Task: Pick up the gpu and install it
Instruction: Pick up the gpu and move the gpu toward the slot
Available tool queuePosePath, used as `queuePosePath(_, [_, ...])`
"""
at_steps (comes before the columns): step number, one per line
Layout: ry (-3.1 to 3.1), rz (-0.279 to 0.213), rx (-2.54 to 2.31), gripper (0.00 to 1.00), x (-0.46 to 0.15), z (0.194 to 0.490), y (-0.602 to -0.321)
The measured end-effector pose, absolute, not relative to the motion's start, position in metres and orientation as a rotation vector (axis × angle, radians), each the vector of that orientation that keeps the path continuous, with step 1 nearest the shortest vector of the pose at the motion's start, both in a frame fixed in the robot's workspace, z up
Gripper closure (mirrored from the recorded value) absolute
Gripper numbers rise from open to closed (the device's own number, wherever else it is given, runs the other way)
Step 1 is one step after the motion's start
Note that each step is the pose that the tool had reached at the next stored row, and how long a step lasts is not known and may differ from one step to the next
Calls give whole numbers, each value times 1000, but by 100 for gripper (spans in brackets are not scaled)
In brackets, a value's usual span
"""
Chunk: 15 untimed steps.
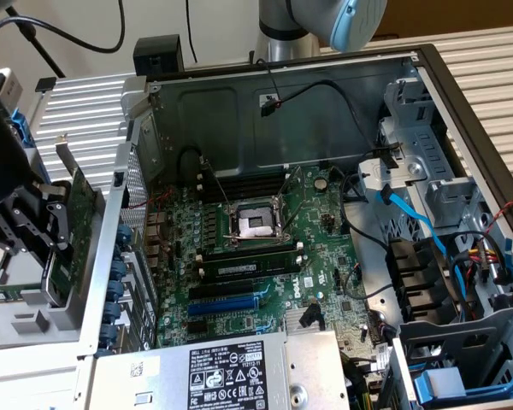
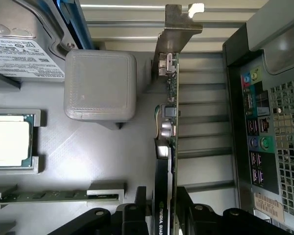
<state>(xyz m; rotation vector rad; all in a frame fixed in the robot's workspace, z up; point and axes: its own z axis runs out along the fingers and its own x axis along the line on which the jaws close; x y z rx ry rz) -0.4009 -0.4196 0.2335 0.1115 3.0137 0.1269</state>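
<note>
The gpu (image 1: 82, 213) is a green card standing on edge just outside the open computer case, at the exterior view's left. Its silver end bracket (image 1: 66, 160) points away from my black gripper (image 1: 36, 224), which is open around the card. In the wrist view the gpu (image 2: 169, 117) shows edge-on between my two fingers (image 2: 137, 218), with its black cooler shroud (image 2: 160, 196) on one face and its bracket (image 2: 179, 22) at the far end. The card stands in a grey parts tray (image 2: 103, 161), beside the case's rear panel.
The case's perforated rear wall (image 1: 126, 222) stands between the card and the green motherboard (image 1: 325, 256). The board carries a CPU socket (image 1: 255, 224), dark memory sticks (image 1: 248, 266) and a blue slot (image 1: 227, 301). The tray holds a processor (image 2: 7, 142), a drive (image 2: 19, 54) and a grey block (image 2: 100, 83).
</note>
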Motion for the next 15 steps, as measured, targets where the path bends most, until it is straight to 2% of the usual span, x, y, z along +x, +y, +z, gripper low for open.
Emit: queuePosePath(15, [3013,146,113,62,-397,237,-425])
